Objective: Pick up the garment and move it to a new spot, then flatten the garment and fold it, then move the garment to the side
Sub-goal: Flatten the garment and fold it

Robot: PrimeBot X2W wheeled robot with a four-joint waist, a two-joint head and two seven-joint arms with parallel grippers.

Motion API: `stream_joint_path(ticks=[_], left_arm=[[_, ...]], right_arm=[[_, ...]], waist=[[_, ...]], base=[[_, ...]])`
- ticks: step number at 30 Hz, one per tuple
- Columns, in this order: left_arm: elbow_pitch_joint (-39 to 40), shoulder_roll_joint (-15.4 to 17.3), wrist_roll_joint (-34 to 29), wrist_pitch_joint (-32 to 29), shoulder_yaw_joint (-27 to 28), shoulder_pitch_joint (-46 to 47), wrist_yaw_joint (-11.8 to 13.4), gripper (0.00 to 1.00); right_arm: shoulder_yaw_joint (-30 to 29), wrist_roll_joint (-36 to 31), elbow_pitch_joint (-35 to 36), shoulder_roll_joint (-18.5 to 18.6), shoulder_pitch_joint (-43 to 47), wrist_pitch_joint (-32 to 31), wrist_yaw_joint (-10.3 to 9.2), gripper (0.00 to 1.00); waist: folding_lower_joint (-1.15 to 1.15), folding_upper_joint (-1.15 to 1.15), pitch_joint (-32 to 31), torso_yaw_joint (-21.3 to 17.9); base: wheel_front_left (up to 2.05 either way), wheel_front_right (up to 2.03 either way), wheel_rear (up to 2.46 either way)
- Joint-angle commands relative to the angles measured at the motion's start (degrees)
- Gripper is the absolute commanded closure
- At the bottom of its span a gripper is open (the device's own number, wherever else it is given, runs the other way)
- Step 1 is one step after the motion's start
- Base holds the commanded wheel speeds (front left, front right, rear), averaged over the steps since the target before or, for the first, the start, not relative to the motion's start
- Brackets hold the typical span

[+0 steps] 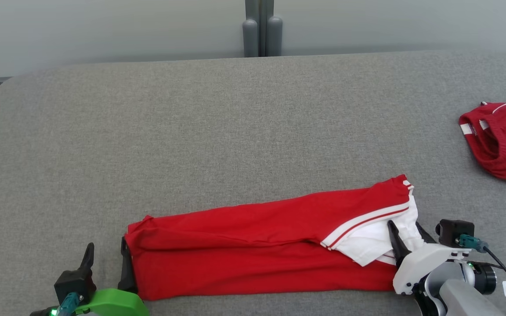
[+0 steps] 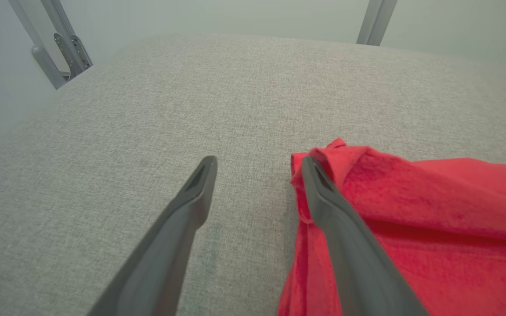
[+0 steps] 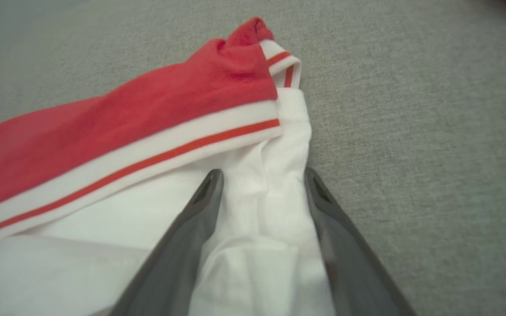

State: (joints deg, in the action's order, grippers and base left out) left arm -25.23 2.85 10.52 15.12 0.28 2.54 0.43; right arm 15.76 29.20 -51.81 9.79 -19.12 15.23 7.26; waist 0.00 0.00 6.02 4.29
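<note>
red garment lies folded on grey surface.

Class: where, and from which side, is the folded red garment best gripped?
Probably its two short ends, from the near side: left end effector at the red corner, right end effector at the white panel. This long layered garment would sag otherwise.

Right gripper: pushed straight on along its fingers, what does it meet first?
The garment: its white fabric lies between the open fingers of the right gripper, with the striped band just beyond. Depth is unclear, so it might ride over the cloth.
</note>
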Motion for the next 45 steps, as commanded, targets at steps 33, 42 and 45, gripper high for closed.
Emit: stream_joint_path(ticks=[33,42,45], left_arm=[[0.9,0.2,1.3,0.0,-3.1,-0.9,0.1,0.00],[-0.6,0.2,2.5,0.0,-7.4,0.0,-0.6,0.00],[-0.8,0.2,2.9,0.0,-8.9,0.5,-0.4,0.00]], right_arm=[[11.4,3.3,25.8,6.3,1.8,-1.6,0.21,1.00],[29.1,6.8,32.6,3.7,-3.0,-6.6,0.22,1.00],[33.3,7.4,30.3,2.1,-5.5,-6.7,0.22,1.00]], waist=[[0.00,0.00,-1.9,-2.3],[0.00,0.00,-2.4,2.8],[0.00,0.00,-1.9,5.7]], base=[[0.00,0.00,0.00],[0.00,0.00,0.00],[0.00,0.00,0.00]])
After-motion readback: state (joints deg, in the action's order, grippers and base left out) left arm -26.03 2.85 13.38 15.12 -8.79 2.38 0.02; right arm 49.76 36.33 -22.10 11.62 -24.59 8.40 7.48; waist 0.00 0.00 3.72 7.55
